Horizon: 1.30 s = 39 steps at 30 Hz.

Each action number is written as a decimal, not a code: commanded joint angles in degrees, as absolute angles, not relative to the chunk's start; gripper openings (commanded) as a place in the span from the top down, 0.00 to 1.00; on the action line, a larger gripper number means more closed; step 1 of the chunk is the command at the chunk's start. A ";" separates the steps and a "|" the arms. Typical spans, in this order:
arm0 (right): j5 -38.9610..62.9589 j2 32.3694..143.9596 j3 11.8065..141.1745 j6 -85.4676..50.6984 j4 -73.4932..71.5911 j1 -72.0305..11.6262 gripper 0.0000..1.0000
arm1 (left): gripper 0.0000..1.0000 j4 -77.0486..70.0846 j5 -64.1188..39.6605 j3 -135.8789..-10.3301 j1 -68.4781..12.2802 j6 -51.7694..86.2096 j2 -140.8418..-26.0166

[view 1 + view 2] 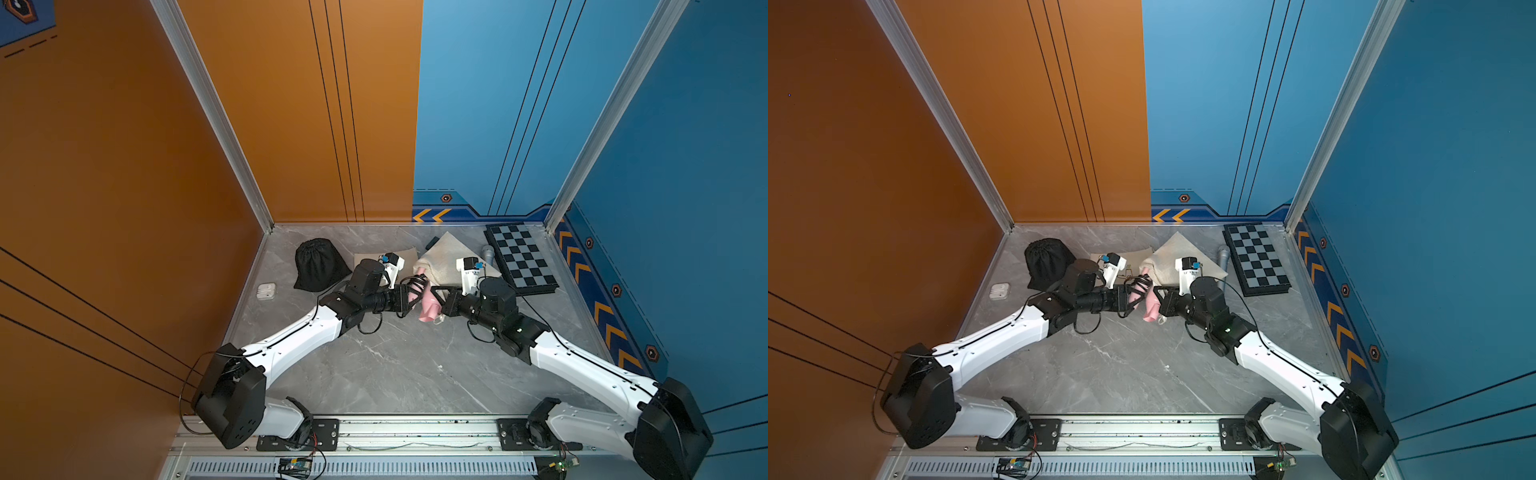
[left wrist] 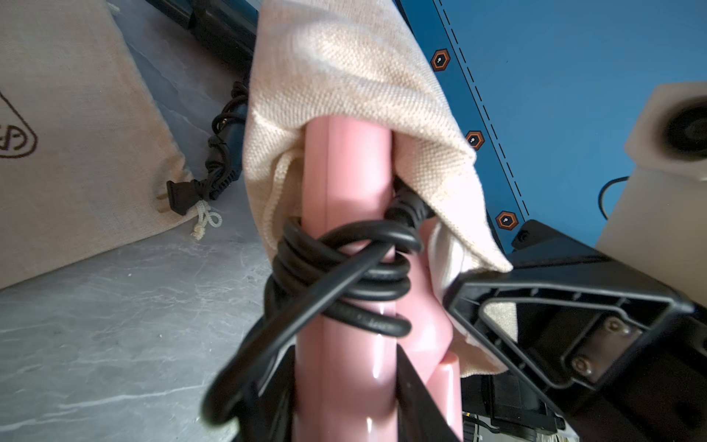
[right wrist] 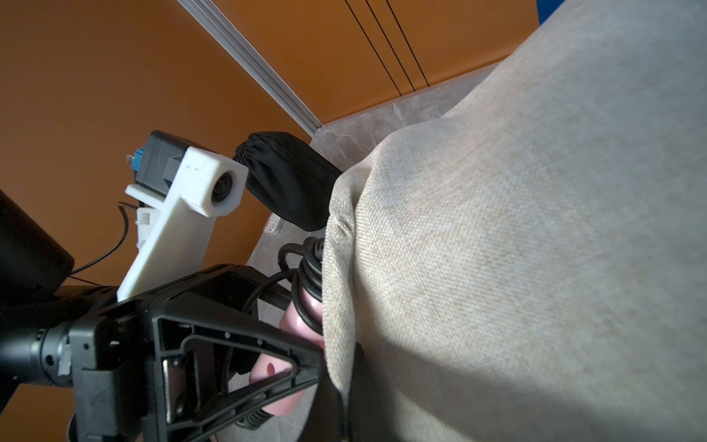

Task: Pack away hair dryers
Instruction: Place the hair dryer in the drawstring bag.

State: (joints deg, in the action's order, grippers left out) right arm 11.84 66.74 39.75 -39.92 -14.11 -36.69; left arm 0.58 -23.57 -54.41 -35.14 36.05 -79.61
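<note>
The pink hair dryer point(image 1: 428, 309) point(image 1: 1150, 311), black cord wound round it, hangs between my two grippers in both top views. My left gripper point(image 1: 409, 297) point(image 2: 344, 402) is shut on its pink body point(image 2: 344, 344). One end of the dryer sits inside the mouth of a beige cloth bag point(image 1: 449, 257) point(image 2: 344, 76). My right gripper point(image 1: 436, 295) point(image 3: 346, 382) is shut on that bag's rim point(image 3: 535, 229), beside the pink dryer point(image 3: 302, 321). Behind the bag lies a dark hair dryer point(image 2: 227, 145) with wound cord and plug.
A second beige bag point(image 1: 368, 259) point(image 2: 76, 134) lies flat behind my left gripper. A full black drawstring bag point(image 1: 318, 266) and a white earbud case point(image 1: 266, 290) sit at the left. A grey microphone point(image 1: 487, 253) and a chessboard point(image 1: 519, 257) are at the back right.
</note>
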 commanded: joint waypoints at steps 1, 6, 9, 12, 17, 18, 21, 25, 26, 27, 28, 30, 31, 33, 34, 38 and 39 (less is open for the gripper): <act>12.51 69.15 37.29 -46.94 -17.41 -37.23 1.00 | 0.96 -7.03 -21.96 -57.04 -34.32 36.04 -78.51; 16.63 72.80 38.74 -49.54 -21.03 -37.76 1.00 | 0.95 -8.25 -23.04 -58.30 -35.90 36.60 -81.49; 18.10 73.03 41.04 -47.39 -18.07 -37.61 1.00 | 0.95 -8.22 -25.52 -58.61 -36.21 37.35 -83.34; 19.96 73.18 42.16 -46.68 -17.60 -36.94 1.00 | 0.95 -8.20 -27.47 -58.66 -36.83 37.35 -84.77; 24.47 74.90 42.58 -48.45 -20.16 -35.66 1.00 | 0.92 -8.11 -29.85 -58.68 -37.51 37.13 -86.89; 25.44 75.17 42.62 -48.75 -20.70 -35.68 1.00 | 0.91 -7.86 -30.05 -60.15 -37.51 37.07 -87.25; 26.70 75.78 42.54 -49.41 -20.11 -35.21 1.00 | 0.90 -7.66 -30.01 -60.64 -37.36 36.74 -87.20; 26.94 76.19 40.97 -49.71 -19.14 -33.96 1.00 | 0.91 -7.61 -30.72 -60.56 -36.84 36.42 -86.62; 27.19 76.58 40.80 -49.58 -18.51 -33.73 1.00 | 0.91 -7.57 -31.11 -60.48 -36.74 36.26 -86.58; 27.48 77.02 40.70 -49.74 -18.22 -33.43 1.00 | 0.91 -7.58 -31.35 -60.32 -36.66 36.16 -86.53; 27.75 77.45 40.54 -49.83 -17.99 -33.32 1.00 | 0.91 -7.62 -31.45 -60.16 -36.65 36.06 -86.48; 27.56 78.15 40.45 -49.29 -16.59 -33.20 1.00 | 0.90 -7.53 -31.70 -59.45 -36.56 35.90 -86.39; 27.36 78.34 40.27 -49.02 -16.04 -33.13 1.00 | 0.90 -7.51 -31.73 -59.41 -36.56 35.74 -86.36; 26.99 79.13 39.86 -48.37 -14.26 -32.80 1.00 | 0.90 -7.51 -31.95 -57.28 -36.49 35.14 -86.81; 26.83 79.42 39.90 -47.69 -12.86 -32.55 1.00 | 0.91 -7.55 -32.01 -56.82 -36.60 34.92 -87.13; 26.67 80.29 39.95 -44.73 -7.47 -30.89 1.00 | 0.91 -8.36 -32.83 -55.55 -37.73 33.71 -88.76; 26.84 80.54 39.98 -43.90 -6.14 -30.32 1.00 | 0.91 -8.67 -33.26 -55.43 -38.08 33.35 -89.26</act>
State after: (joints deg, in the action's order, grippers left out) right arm 27.18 78.54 41.21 -47.09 -16.32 -31.83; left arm -0.56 -27.64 -55.11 -36.73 36.42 -89.62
